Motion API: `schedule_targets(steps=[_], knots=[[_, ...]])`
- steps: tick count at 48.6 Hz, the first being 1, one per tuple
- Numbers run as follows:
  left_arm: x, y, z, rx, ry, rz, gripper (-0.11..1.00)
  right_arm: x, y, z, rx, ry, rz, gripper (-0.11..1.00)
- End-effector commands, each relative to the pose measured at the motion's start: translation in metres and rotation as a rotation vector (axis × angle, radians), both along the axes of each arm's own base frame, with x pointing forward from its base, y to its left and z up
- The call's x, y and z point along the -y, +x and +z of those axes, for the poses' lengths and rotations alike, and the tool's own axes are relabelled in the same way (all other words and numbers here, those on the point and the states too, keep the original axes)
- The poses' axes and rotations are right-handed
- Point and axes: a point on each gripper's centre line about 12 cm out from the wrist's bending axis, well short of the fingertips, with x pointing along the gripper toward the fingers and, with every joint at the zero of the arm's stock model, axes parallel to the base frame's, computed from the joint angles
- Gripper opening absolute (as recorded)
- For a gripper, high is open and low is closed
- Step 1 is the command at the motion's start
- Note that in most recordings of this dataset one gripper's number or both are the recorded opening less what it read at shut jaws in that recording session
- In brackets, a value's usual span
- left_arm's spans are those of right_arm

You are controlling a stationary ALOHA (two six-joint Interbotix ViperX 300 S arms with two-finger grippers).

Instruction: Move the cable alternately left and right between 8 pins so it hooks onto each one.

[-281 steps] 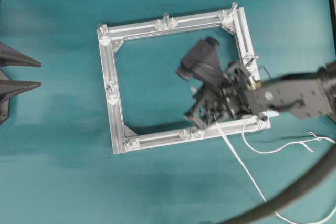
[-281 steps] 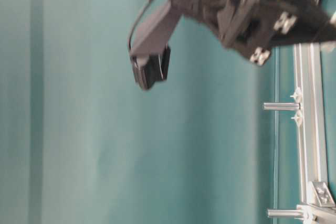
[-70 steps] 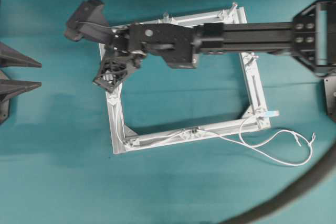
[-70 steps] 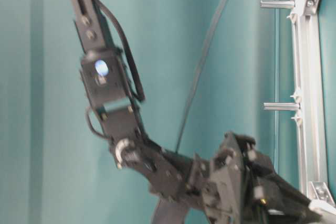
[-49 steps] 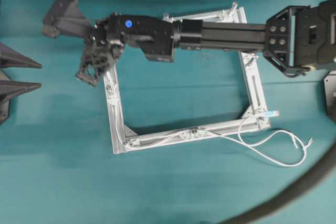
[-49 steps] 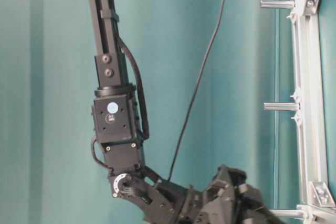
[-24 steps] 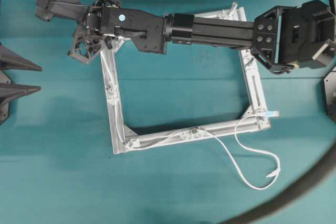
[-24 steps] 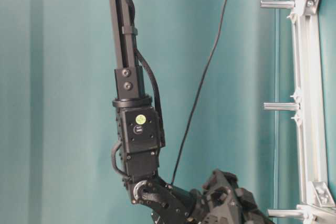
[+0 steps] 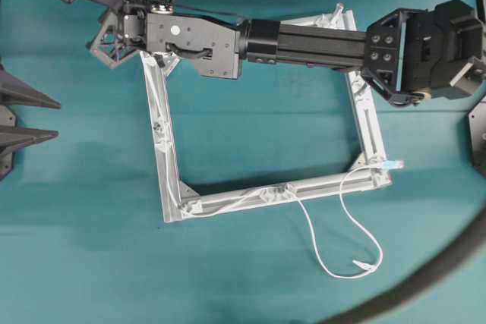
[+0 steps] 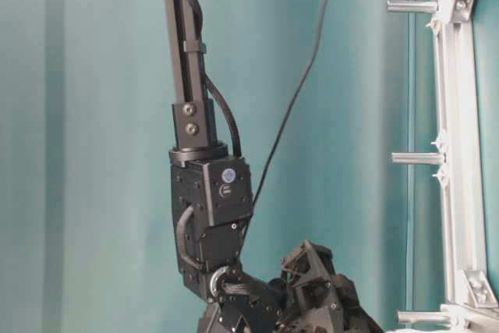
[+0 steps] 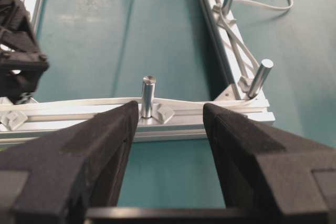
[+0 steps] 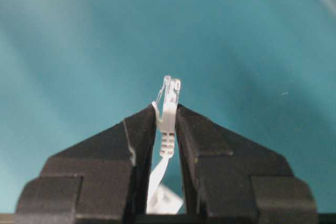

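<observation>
A square aluminium frame [image 9: 367, 123] lies on the teal table with upright pins [image 11: 148, 94] along its rails. The white cable [image 11: 79, 102] runs along the near and left rails, and its slack loops on the table [image 9: 307, 227]. Its pale blue tip [image 9: 392, 165] lies at the frame's near right corner. My right gripper [image 9: 125, 14] reaches across to the far left corner and is shut on the cable's connector [image 12: 168, 109]. Off the left rail, my left gripper [image 11: 170, 111] stands open with a pin showing beyond its fingers [image 11: 107, 145].
A thick black hose [image 9: 429, 282] curves over the table's near right corner. The right arm [image 9: 304, 39] spans the frame's far rail. In the table-level view the arm [image 10: 207, 216] stands high, with pins [image 10: 417, 158] sticking up from the frame [image 10: 456, 216].
My right gripper has moved along the left rail to the far left corner, drawing the cable with it. The loose loop on the table has shrunk and slid left. The left gripper has stayed put.
</observation>
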Motion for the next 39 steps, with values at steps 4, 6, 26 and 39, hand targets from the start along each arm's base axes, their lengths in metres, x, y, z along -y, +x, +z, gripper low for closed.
schedule_targets(steps=[4,6,26,39], knots=[[0.001,0.002,0.008,0.018,-0.009,-0.002,0.55,0.008,-0.006,0.025,0.048,-0.055,-0.091,0.14],[0.001,0.002,0.008,0.021,-0.009,-0.002,0.55,0.008,-0.008,0.024,0.046,-0.057,-0.115,0.14],[0.001,0.002,0.011,0.028,-0.009,-0.002,0.55,0.0,-0.023,0.025,0.005,-0.04,-0.162,0.14],[0.001,0.002,0.011,0.026,-0.006,-0.003,0.55,-0.015,-0.049,0.036,0.032,0.001,-0.132,0.14]])
